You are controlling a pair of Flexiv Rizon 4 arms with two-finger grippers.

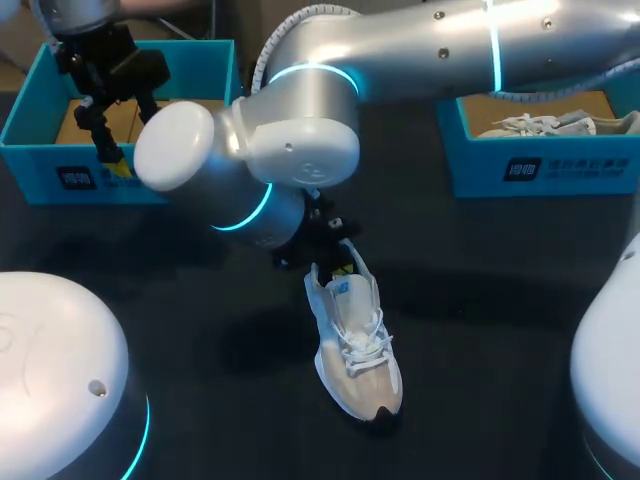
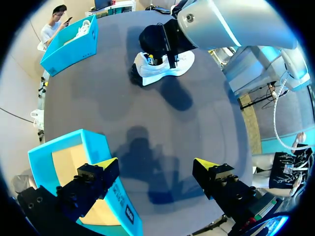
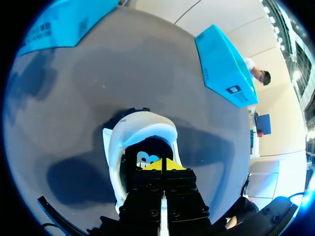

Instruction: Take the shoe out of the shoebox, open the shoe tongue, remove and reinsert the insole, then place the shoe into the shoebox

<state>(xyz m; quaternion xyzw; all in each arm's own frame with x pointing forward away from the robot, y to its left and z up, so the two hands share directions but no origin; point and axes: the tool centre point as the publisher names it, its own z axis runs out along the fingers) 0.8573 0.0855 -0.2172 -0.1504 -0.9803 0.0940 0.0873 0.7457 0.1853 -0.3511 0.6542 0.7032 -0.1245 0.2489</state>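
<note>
Nearest the head camera stood the two white rounded arm bases [image 1: 50, 370], one at each near corner of the dark table [image 1: 480, 300]. Between them, near the middle of the table, the shoe [image 1: 355, 340] sat upright on its sole, white with a beige toe and white laces, its toe pointing toward us and its heel away. Our right arm came in from the far right and reached past the middle, so that the right gripper [image 3: 162, 164] hung over the heel end of the shoe. In the right wrist view its two yellow tips were pressed together, closed, and dipped into the shoe's opening just above the insole [image 3: 145, 158], whose blue mark showed beside them. We could not tell whether anything was pinched between the tips. Our left arm was at the far left, well apart from the shoe. The left gripper [image 2: 155, 167] was open, its fingers spread wide with nothing between them. One finger hung over the near wall of the left shoebox [image 1: 60, 180] and the other over bare table beside it. That turquoise box showed only its brown cardboard floor. At the far right of the table stood the right shoebox [image 1: 560, 165], also turquoise, with a second shoe [image 1: 550, 125], pale and laced, lying inside it.
</note>
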